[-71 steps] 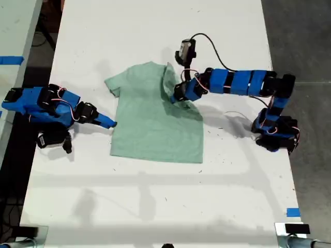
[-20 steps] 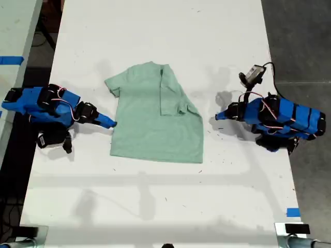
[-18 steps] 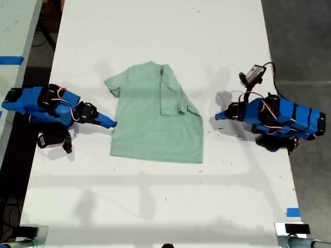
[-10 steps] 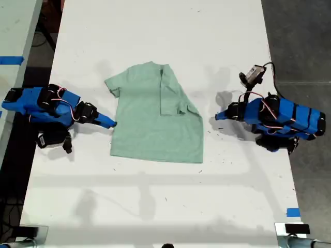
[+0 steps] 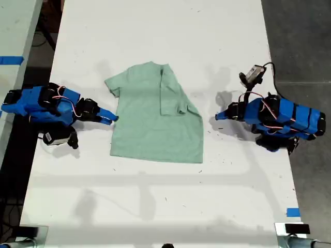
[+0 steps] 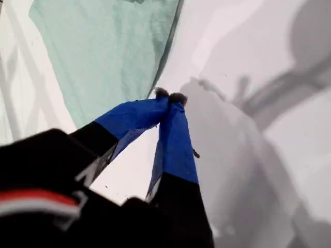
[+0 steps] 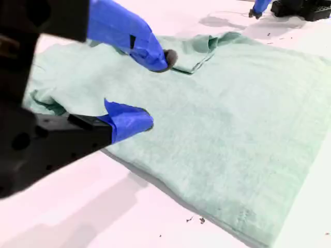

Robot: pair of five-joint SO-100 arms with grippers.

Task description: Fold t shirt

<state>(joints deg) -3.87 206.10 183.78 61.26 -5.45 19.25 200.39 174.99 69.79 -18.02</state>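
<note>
One sleeve lay folded over the t shirt (image 5: pixel 155 121). My first gripper (image 6: pixel 169 96), clenched empty, sat right in the exterior view; my second gripper (image 7: pixel 155 88), released, apparently hovered at its left edge.

You have one pale mint-green t shirt (image 5: pixel 155 121) on one white table (image 5: pixel 165 201). Two blue robot arms flank it, one at each side of the exterior view. Two strips of blue tape show at the edges.

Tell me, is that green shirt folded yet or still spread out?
Partly folded. One sleeve of the t shirt is turned in over the body; the other sleeve and the hem lie spread flat.
</note>
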